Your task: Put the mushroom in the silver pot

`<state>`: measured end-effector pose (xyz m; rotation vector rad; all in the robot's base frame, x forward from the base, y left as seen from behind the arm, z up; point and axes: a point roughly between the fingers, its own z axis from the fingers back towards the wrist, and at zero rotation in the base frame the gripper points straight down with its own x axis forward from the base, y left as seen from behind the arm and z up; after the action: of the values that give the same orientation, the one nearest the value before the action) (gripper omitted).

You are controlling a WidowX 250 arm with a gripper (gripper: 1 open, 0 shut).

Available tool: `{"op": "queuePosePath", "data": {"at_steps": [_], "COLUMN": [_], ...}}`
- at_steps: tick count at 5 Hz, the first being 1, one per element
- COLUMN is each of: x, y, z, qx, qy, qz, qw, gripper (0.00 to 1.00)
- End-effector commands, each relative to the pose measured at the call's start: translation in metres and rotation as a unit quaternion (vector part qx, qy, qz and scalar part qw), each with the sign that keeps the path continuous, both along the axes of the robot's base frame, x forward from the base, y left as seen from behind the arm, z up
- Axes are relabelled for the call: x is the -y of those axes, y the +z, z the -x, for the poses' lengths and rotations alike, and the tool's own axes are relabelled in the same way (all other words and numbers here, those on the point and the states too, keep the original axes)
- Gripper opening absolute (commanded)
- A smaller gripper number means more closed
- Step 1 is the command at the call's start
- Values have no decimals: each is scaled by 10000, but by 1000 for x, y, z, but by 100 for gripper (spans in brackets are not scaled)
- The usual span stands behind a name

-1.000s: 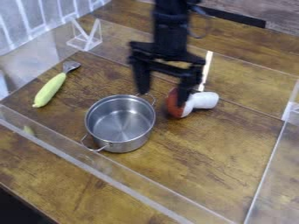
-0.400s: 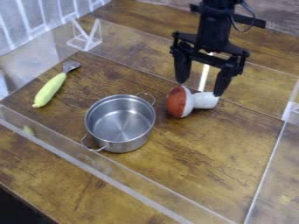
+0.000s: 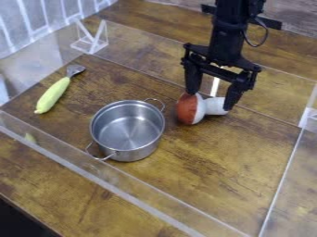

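The mushroom [image 3: 195,107] lies on its side on the wooden table, reddish-brown cap toward the pot, white stem pointing right. My gripper [image 3: 213,93] hangs straight down just over it, open, its two black fingers astride the stem end with nothing held. The silver pot [image 3: 128,129] stands empty to the mushroom's lower left, one small handle toward the front.
A yellow-green corn cob [image 3: 54,93] lies at the left. A clear stand [image 3: 89,37] sits at the back left. Low transparent walls [image 3: 186,204] fence the work area along the front and right.
My gripper swung from above the pot's far rim to the right and sank lower over the mushroom, staying open. The mushroom and pot have not moved.
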<state>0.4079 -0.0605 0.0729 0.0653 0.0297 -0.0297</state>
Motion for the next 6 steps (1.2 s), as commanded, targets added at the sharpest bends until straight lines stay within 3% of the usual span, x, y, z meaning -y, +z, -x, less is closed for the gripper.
{"op": "queuePosePath", "data": {"at_steps": [1,3,5,6], "x": [-12,-8,-8,-20], "y": [17,27,14,13], "z": [-13,-17,-24,-24], "qx": [352,399,431,435], "qy": [-305,-94,-294,-117], "qz": [16,-22,-38,-41], "qw": [9989,9992,9986,9990], "gripper": [100,100,100,100]}}
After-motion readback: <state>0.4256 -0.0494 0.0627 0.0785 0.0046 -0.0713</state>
